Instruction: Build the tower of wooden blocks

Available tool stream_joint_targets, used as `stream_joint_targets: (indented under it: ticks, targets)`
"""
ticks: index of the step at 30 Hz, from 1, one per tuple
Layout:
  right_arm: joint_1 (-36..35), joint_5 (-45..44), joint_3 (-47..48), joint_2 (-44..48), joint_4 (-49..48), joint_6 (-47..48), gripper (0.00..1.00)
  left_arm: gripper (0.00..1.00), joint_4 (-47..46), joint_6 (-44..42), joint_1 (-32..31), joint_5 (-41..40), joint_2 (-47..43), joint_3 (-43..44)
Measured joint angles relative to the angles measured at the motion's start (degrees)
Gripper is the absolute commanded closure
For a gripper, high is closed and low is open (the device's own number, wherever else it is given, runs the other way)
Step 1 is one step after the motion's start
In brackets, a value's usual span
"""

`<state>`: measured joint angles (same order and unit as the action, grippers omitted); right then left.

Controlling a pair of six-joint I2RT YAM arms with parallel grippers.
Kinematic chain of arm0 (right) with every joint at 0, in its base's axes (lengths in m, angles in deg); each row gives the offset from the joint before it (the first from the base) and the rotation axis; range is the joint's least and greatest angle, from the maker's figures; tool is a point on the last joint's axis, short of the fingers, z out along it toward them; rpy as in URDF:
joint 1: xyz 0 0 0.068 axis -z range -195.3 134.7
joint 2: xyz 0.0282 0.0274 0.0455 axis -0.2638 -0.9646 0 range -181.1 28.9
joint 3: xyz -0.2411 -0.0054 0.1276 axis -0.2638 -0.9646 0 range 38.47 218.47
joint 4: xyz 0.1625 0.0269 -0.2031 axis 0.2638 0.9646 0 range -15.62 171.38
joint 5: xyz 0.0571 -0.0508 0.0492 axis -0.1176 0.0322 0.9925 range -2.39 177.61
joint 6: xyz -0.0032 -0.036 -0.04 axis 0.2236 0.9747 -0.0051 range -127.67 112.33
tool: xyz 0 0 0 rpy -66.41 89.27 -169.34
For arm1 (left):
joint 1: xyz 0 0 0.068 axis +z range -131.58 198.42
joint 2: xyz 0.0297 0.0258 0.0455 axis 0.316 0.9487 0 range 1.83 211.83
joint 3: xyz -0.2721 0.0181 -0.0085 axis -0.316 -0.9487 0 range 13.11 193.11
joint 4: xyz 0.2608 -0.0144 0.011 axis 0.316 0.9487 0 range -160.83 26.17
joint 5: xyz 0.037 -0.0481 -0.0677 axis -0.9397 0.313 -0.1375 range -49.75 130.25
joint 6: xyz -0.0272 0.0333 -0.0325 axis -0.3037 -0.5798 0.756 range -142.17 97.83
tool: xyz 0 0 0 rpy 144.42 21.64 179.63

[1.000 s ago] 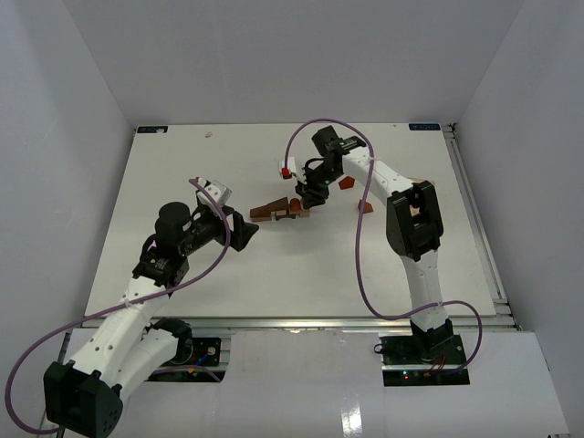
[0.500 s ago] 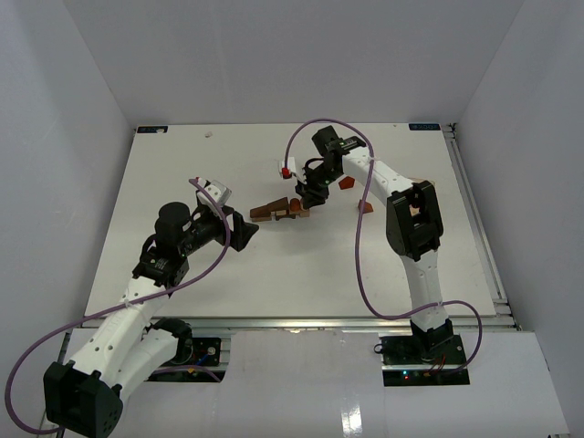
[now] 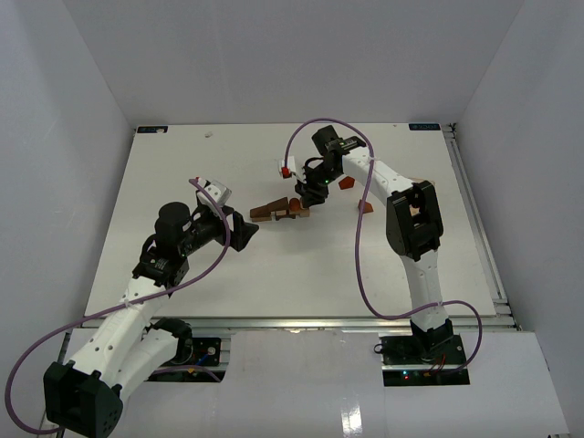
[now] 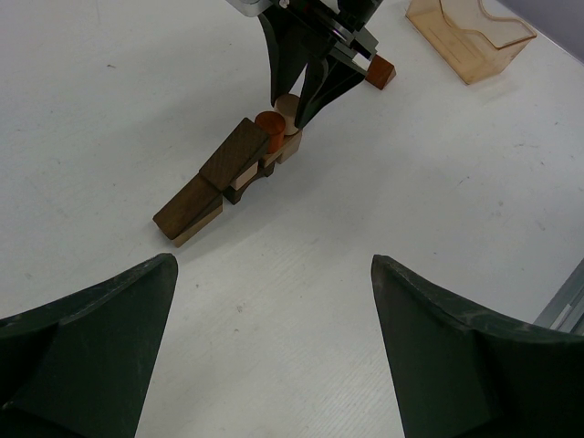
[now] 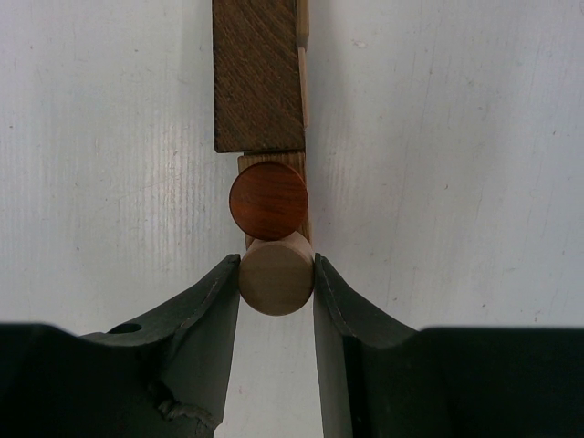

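Observation:
The wood block tower (image 3: 276, 210) is a low row of blocks at mid-table. In the left wrist view it shows a dark wedge (image 4: 190, 206), a dark block (image 4: 235, 155) and a reddish cylinder (image 4: 269, 121). My right gripper (image 3: 313, 192) is over its right end, shut on a tan cylinder (image 5: 276, 274). The cylinder stands upright against the reddish cylinder (image 5: 267, 201), on a tan block below the dark block (image 5: 258, 73). My left gripper (image 4: 274, 263) is open and empty, hovering short of the tower.
A loose reddish block (image 3: 345, 182) and a reddish wedge (image 3: 365, 206) lie right of the tower. A clear orange box (image 4: 470, 36) stands at the right. White walls enclose the table.
My right gripper has edged slightly away from the camera with the tan cylinder. The left arm has not moved.

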<state>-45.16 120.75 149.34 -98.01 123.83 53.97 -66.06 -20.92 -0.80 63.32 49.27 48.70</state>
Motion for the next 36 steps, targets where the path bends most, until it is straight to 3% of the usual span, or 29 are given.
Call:
stream_joint_targets:
  ticks: [36]
  targets:
    - [-0.2,-0.8,0.0,0.0,-1.5,-1.3,0.46,0.02,0.0,-0.3,0.0,0.0,0.0,0.0]
